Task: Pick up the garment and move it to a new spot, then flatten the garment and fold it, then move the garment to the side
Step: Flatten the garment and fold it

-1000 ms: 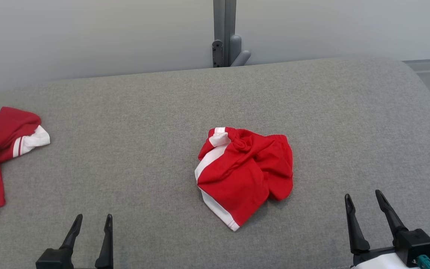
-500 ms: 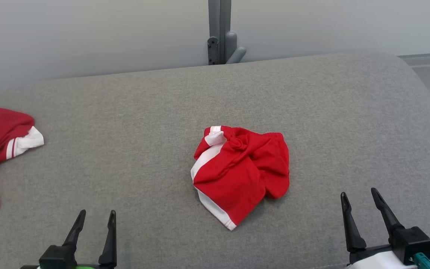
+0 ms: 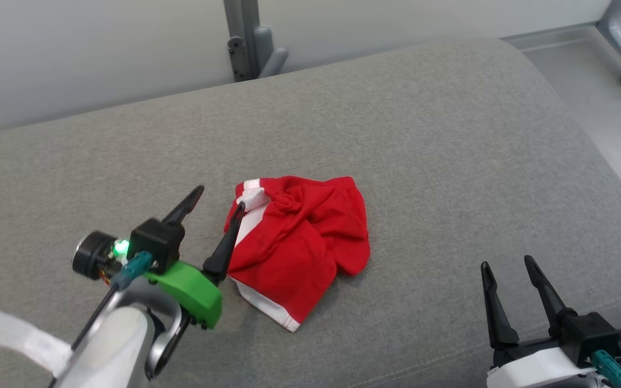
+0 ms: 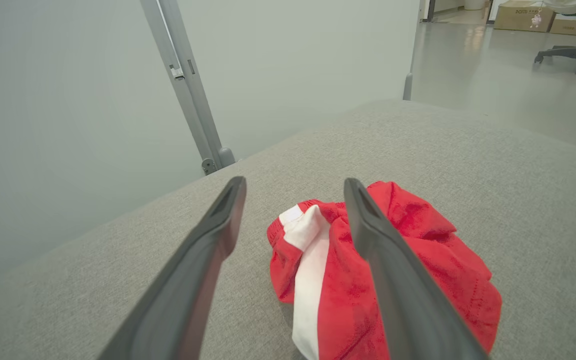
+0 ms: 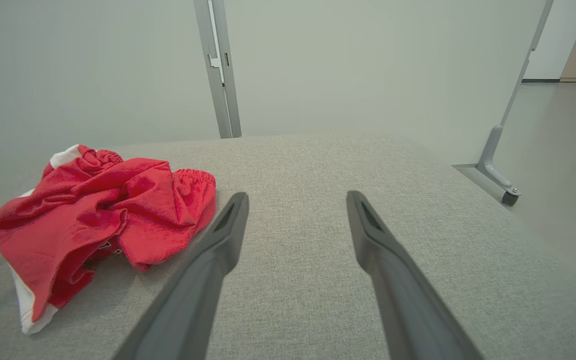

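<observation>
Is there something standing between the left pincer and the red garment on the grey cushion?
Nothing visible does. The left pincer, open, points at the red garment from its white-striped side, with one finger at that edge. Between them there is just the grey cushion.

Soft, even, bright light covers the grey cushion point(image 3: 450, 134), with no glare. The red garment point(image 3: 299, 242) throws only a faint shadow under its near edge. Left of the garment, the pale forearm point(image 3: 116, 334) is blurred. Behind the garment, the post point(image 4: 188, 100) leans with wide-angle distortion.
</observation>
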